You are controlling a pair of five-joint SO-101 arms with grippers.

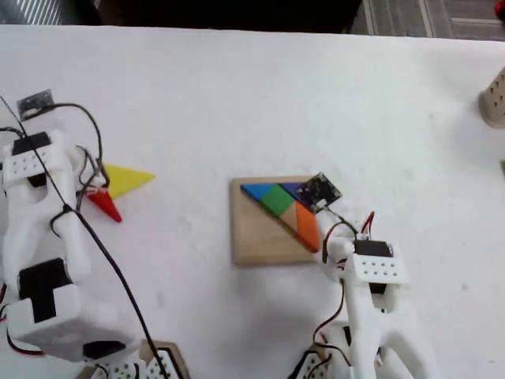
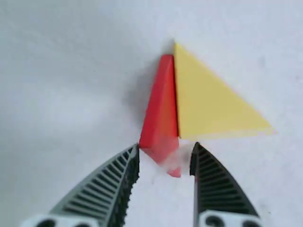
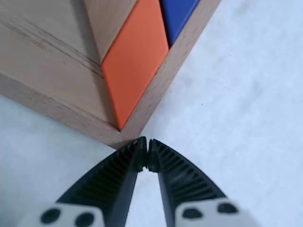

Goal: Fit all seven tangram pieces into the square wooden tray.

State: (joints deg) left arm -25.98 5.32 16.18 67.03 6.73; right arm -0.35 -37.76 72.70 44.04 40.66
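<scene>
The square wooden tray [image 1: 256, 237] lies at the table's middle and holds a light blue triangle [image 1: 256, 190], a green piece [image 1: 278, 200], a dark blue piece [image 1: 296, 190] and an orange parallelogram [image 1: 306, 223] along its far and right sides. A yellow triangle [image 1: 126, 179] and a red triangle [image 1: 106, 204] lie touching at the left. My left gripper [image 2: 164, 158] is open, its fingers either side of the red triangle's [image 2: 161, 113] near tip, beside the yellow triangle [image 2: 213, 106]. My right gripper [image 3: 147, 153] is shut on nothing, just off the tray's corner [image 3: 128, 132] by the orange parallelogram [image 3: 137, 61].
A pale wooden block with holes [image 1: 494, 99] stands at the right edge. Another wooden piece [image 1: 170, 359] sits by the left arm's base at the front. Cables trail over the left arm [image 1: 47, 260]. Bare white table lies behind the tray.
</scene>
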